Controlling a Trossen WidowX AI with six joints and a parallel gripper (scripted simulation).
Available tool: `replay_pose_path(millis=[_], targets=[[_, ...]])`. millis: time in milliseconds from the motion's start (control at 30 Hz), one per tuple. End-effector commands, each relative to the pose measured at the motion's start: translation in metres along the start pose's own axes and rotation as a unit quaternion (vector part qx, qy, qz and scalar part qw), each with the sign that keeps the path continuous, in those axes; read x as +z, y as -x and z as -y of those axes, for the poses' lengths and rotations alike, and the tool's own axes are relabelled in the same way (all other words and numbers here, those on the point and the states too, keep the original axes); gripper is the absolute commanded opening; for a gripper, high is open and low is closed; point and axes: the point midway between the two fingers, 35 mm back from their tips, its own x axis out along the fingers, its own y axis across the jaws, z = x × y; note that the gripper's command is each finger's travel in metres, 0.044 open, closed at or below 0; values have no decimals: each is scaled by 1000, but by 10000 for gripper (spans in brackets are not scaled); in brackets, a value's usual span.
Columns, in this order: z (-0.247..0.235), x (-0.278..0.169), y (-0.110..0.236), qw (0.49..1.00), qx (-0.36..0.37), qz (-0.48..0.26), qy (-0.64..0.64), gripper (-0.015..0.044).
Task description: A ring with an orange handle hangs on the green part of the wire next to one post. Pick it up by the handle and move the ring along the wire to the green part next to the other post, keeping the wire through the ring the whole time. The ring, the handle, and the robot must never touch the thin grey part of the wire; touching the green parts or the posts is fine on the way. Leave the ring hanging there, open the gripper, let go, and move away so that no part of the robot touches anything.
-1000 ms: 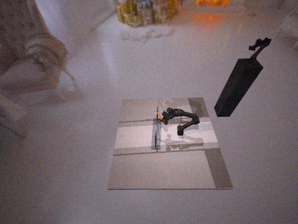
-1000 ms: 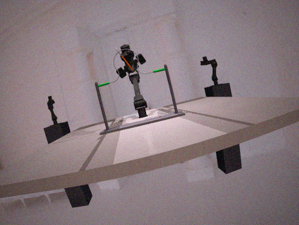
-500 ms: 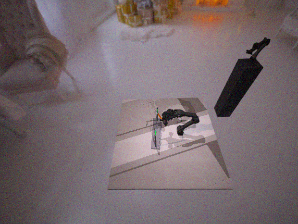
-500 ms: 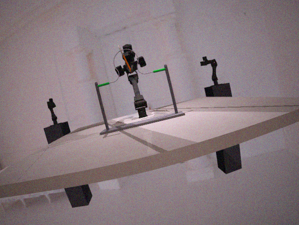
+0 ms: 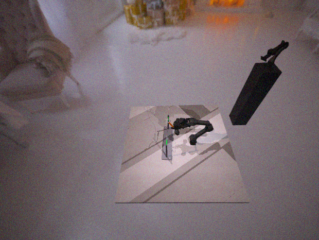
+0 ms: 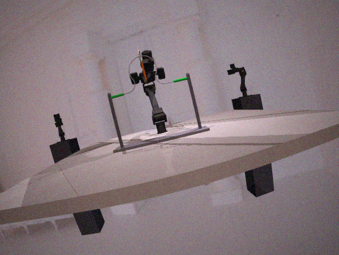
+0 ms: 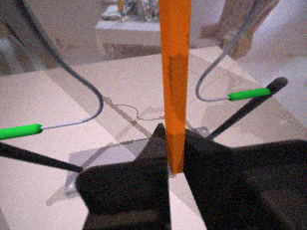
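Note:
My gripper (image 7: 165, 126) (image 6: 144, 73) (image 5: 174, 125) is shut on the orange handle (image 7: 175, 74) (image 6: 142, 69) (image 5: 170, 125), which points up and away from the fingers. In the exterior view the handle reaches up to the top of the grey wire's (image 6: 129, 68) (image 7: 95, 96) high arch, midway between the two posts (image 6: 115, 120) (image 6: 193, 101). The ring itself is too small to make out and is out of frame in the wrist view. The green wire parts (image 6: 117, 95) (image 6: 180, 79) (image 7: 20, 131) (image 7: 249, 94) lie well to either side of the gripper.
The posts stand on a grey base plate (image 6: 175, 135) (image 5: 164, 154) on the table (image 6: 191, 169), with the arm's base (image 6: 160, 123) just behind it. Two black blocks with camera arms (image 6: 246, 101) (image 6: 63, 149) stand beyond the table.

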Motion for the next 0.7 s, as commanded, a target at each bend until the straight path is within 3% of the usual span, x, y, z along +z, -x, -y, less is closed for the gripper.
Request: replay_pose_path(millis=[0,667], targets=[[3,0,0,999,-19,5,27,-150],[17,2,-1,983,-104,23,149,-150]])
